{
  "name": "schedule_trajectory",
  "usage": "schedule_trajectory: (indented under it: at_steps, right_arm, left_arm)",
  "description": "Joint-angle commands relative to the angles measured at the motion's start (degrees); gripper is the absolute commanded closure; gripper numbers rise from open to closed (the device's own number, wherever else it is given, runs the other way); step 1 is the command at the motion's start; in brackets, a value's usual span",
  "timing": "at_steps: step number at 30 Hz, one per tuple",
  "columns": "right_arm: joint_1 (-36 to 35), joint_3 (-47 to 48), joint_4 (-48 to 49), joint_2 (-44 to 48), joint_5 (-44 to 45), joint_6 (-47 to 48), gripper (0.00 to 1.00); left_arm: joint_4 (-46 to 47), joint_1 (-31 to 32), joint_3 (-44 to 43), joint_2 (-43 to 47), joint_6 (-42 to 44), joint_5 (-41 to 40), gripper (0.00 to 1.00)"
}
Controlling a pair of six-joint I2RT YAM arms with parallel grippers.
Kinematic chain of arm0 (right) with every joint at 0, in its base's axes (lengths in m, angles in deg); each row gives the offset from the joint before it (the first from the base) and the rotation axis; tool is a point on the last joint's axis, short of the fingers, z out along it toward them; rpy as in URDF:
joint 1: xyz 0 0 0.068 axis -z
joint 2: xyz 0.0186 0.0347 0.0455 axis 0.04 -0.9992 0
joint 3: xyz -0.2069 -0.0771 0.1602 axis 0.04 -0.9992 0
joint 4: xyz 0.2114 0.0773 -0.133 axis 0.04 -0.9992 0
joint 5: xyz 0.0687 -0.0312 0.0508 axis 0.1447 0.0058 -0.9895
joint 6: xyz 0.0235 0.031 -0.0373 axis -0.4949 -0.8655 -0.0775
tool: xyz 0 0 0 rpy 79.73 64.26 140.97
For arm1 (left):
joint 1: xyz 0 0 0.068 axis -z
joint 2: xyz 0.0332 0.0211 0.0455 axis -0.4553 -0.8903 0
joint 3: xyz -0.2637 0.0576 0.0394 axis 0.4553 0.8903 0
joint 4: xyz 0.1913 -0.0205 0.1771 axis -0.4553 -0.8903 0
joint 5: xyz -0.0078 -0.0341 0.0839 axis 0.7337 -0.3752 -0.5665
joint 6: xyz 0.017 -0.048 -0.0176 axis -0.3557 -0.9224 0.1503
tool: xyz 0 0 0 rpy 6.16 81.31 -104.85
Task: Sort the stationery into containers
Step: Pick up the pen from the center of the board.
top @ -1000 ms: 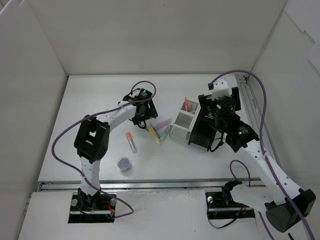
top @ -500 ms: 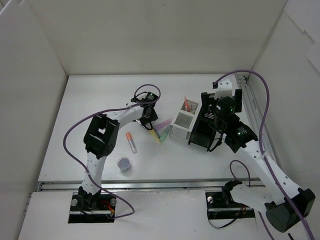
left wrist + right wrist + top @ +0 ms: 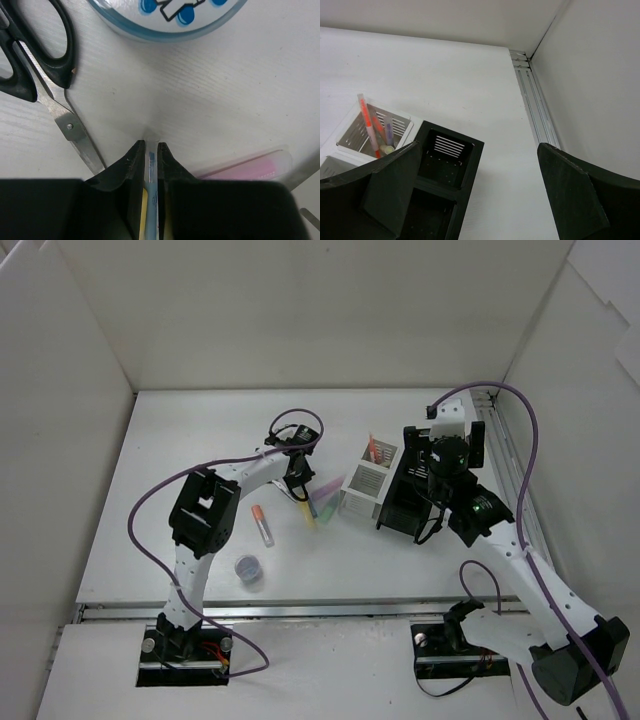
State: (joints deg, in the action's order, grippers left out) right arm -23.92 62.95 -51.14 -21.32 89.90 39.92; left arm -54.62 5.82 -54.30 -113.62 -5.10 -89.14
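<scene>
1. The sorting is only partly done. In the right wrist view, an orange pen (image 3: 368,125) and a purple pen (image 3: 389,131) are standing in one compartment of the white mesh organizer (image 3: 405,124). A third pale item beside them is too small to name.
2. The compartments of the black mesh holder (image 3: 447,150) that show in this view are holding nothing.
3. The left tool (image 3: 150,147) is working low over the bench (image 3: 200,440). Its fingers are pressed almost together and are pinching the tip of a thin pen (image 3: 151,162).
4. Many things are waiting on the bench. The scissors (image 3: 35,60) and the blue patterned tin (image 3: 165,15) are lying near the left tool, and a pink pen (image 3: 250,167) is just beside it.
5. In the top view, a few pastel pens (image 3: 322,502) are lying just beside the organizer. An orange-capped pen (image 3: 262,525) and the purple jar (image 3: 249,567) are lying apart from them, nearer to the arm bases.
6. The right tool (image 3: 480,145) is hanging above the black holder with its fingers spread wide, and it is gripping nothing.
7. I am judging that most of the task is not yet done.
</scene>
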Motion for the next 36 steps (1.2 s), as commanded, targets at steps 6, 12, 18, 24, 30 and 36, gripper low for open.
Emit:
schedule_trajectory:
  at_steps: [6,12,18,24,30,36]
  right_arm:
    - [0.38,-1.28,6.02,3.30,-12.61,2.62,0.02]
    - [0.38,-1.99,6.90,2.78,-29.14,3.85,0.02]
    - [0.11,-0.14,7.51,-3.45,-47.04,2.71,0.02]
    - [-0.33,2.48,13.57,-12.75,-57.18,-9.38,0.02]
    - [-1.73,4.87,22.35,-20.50,-60.17,-21.69,0.02]
    - [-4.19,5.31,28.61,-24.20,-60.27,-24.80,0.02]
  left_arm:
    - [1.73,0.23,-1.83,7.24,2.59,-4.41,1.00]
    - [8.57,0.23,0.10,16.11,7.95,-5.91,1.00]
    - [15.98,0.23,6.34,24.37,13.23,-4.68,1.00]
    - [28.50,0.76,16.60,33.68,19.90,1.71,1.00]
    - [39.27,1.99,24.27,39.33,25.71,8.59,1.00]
    - [42.17,2.60,26.82,41.00,25.71,11.49,1.00]
